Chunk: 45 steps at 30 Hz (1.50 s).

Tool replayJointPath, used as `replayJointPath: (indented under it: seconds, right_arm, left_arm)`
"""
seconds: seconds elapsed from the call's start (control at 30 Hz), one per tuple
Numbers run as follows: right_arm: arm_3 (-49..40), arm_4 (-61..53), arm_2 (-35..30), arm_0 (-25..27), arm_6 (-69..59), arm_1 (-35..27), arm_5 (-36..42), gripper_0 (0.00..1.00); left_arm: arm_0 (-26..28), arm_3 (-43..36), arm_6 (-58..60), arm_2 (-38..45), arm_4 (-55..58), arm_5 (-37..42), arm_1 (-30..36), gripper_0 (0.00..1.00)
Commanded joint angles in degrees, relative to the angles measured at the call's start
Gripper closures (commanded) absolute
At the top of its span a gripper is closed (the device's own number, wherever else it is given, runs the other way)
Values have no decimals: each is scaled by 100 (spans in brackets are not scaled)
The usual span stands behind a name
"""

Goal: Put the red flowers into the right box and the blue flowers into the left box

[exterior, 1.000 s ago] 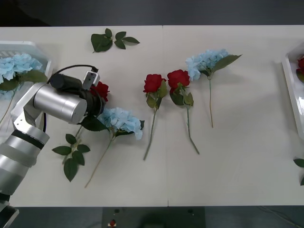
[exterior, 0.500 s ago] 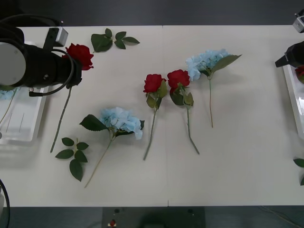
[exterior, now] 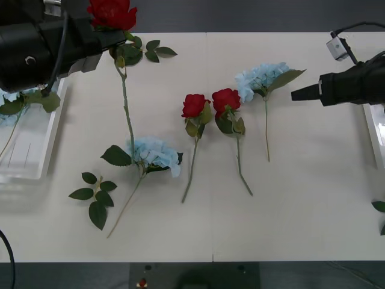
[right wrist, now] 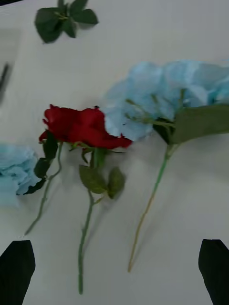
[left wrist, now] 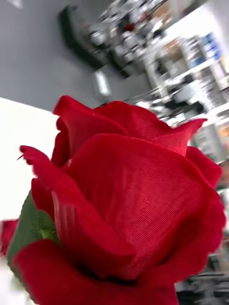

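The left pincer (exterior: 101, 37) held a red rose (exterior: 111, 12) aloft; the right pincer (right wrist: 114, 271) hovered wide over the surface (exterior: 301, 198).

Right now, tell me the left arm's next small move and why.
Probably carry the red rose rightward toward the right pincer. The left pincer holds it lifted, stem dangling, near the left box, but red flowers belong in the right box.

Bright even light, soft shadows, blurred background
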Motion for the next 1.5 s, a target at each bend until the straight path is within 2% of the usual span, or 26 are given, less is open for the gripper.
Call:
replayJointPath:
  seconds: [0.03, 0.27, 0.43, 0.6, 0.87, 1.23, 1.27, 1.37, 1.4, 1.47, 1.5]
  right_arm:
    - [-633, -259, -611, 510, 539, 141, -123, 0]
    - [-1292, -479, -1815, 1758, 1453, 844, -149, 0]
    - [-1564, -699, -2132, 2241, 1945, 1486, -193, 0]
    - [-1591, -839, -2132, 2347, 2420, 2145, -334, 0]
    - [-1591, -954, -2255, 2364, 2517, 3015, -369, 0]
    - [-1599, -716, -2255, 2303, 2534, 3639, -466, 0]
    - [-1608, -708, -2255, 2303, 2525, 3666, -492, 8]
    - [-1608, -708, -2246, 2285, 2499, 3727, -545, 53]
    - [-1608, -708, -2237, 2276, 2490, 3736, -562, 63]
    - [-1608, -699, -2228, 2276, 2464, 3771, -606, 75]
    - [-1599, -699, -2219, 2276, 2464, 3780, -624, 78]
  left_arm:
    - [-34, -52, -820, -52, 215, -270, -445, 100]
    - [-34, -44, -996, -123, -251, -437, -1640, 100]
    - [-34, -44, -1031, -307, -848, -569, -2370, 100]
    - [-34, -44, -969, -483, -1367, -718, -2809, 100]
    - [-34, -26, -908, -641, -1798, -718, -2830, 100]
    - [-34, 132, -873, -782, -1938, -710, -2830, 100]
    - [-34, 141, -855, -817, -1912, -710, -2830, 100]
    - [-34, 141, -802, -905, -1886, -754, -2830, 100]
    - [-34, 141, -794, -922, -1886, -762, -2830, 100]
    - [-25, 132, -776, -949, -1859, -771, -2830, 100]
    - [-34, 141, -767, -958, -1859, -771, -2830, 100]
